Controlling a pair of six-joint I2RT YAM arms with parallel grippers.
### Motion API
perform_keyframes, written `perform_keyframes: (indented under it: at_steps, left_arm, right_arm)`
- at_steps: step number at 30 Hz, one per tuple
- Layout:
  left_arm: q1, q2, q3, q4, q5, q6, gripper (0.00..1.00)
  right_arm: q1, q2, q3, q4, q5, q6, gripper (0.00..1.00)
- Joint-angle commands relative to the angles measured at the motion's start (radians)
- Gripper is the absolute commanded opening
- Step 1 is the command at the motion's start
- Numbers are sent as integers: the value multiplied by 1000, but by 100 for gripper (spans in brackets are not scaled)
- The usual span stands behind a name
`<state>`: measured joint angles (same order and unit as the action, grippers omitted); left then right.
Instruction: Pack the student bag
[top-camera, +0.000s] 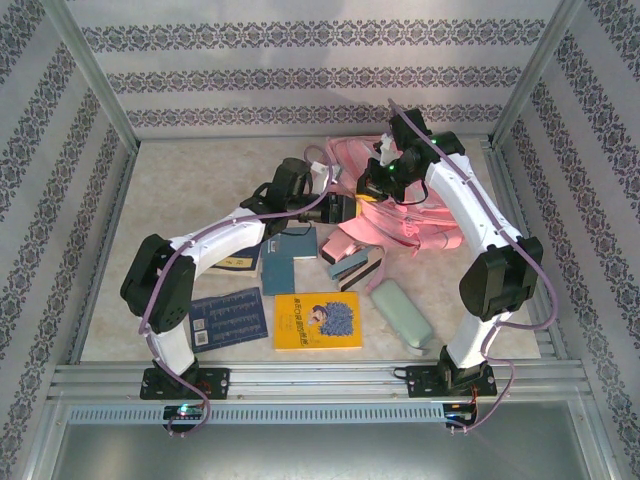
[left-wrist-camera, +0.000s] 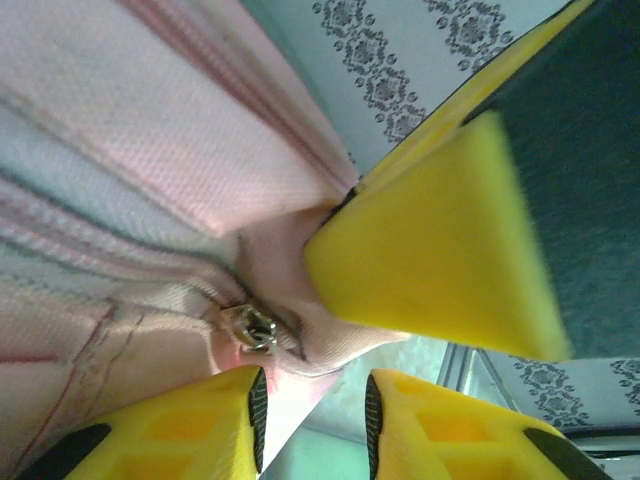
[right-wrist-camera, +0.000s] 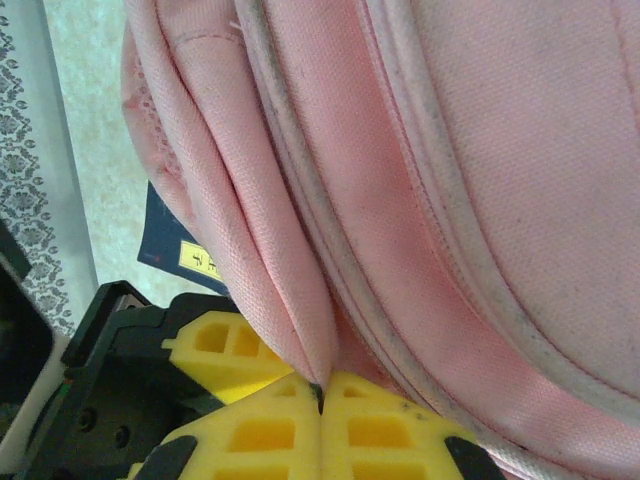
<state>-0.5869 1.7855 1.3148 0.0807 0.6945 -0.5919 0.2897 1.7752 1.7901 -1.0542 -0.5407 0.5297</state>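
**Status: bag opening stage**

1. Location. The bag (top-camera: 385, 228) lies at the far right-of-centre part of the table (top-camera: 190, 180), with the 2 arm tips at its left part.
2. Right gripper (right-wrist-camera: 320, 392). The jaws are fully closed and pinch a fold of the bag's pink fabric just beside a seam.
3. Left gripper (left-wrist-camera: 312, 388). The jaws stand narrowly apart. The zipper pull (left-wrist-camera: 254, 328) sits just beyond the fingertips, and nothing is clearly clamped between them.
4. Items still outside the bag, all on the table:
   - yellow book (top-camera: 318, 320)
   - blue book (top-camera: 228, 317)
   - teal book (top-camera: 290, 262)
   - pale green case (top-camera: 402, 315)
   - several darker items beside the bag, too small to identify.
5. Assessment. Packing appears to be at an early stage. No item is seen inside the bag. The current step is judged to be working the zipper while the fabric is held taut. All loading remains, then closing.
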Motion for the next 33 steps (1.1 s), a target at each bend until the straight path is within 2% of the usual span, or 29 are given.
perform_keyframes:
  at_steps: [1,8,14,18,22,24,29,33]
  left_arm:
    - [7,10,0,-73,-46,59,33]
    - [7,35,9,-65,-50,64,40]
    - [2,80,69,-141,-97,118,40]
    - [-5,87,95,-203,-168,181,33]
    - [-9,98,135,-258,-242,225,15]
    - [-8,99,145,-275,-274,238,10]
    - [-9,77,134,-281,-336,258,4]
    - [-8,35,105,-277,-415,292,0]
  right_arm:
    - [-7,-60,1,32,-62,25,0]
    - [2,-57,-7,56,-91,48,0]
    - [17,-49,6,85,-122,80,0]
    - [23,-54,8,106,-143,105,0]
    - [32,-58,6,107,-142,110,0]
    - [31,-62,5,104,-140,108,0]
    - [31,-62,5,76,-108,76,0]
    - [35,-59,12,15,-24,21,0]
